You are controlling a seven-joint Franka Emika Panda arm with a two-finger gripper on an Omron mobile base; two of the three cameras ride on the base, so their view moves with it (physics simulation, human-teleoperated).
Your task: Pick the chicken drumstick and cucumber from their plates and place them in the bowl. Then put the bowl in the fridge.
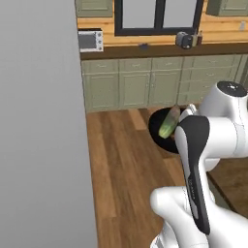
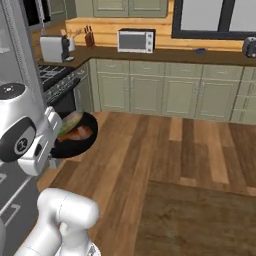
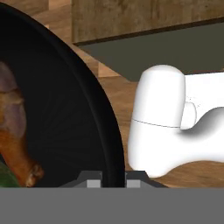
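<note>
The glossy black bowl (image 1: 157, 130) hangs in the air over the wooden floor, beside my arm. In it lie the pale green cucumber (image 1: 169, 122) and the reddish-brown chicken drumstick (image 2: 80, 133). In the hand view my gripper (image 3: 113, 180) is shut on the bowl's rim (image 3: 89, 98), one tip on each side of the wall. That view also has the drumstick (image 3: 13, 144) at the left, with a bit of the cucumber (image 3: 5, 178) under it. The fridge (image 1: 38, 145) is the tall grey face at the left of the left base view. The plates are out of view.
Green base cabinets (image 1: 145, 87) run along the far wall under a dark counter with a microwave (image 2: 136, 40). A stove (image 2: 55, 75) stands at the left of the right base view. A brown wooden island top is to the right.
</note>
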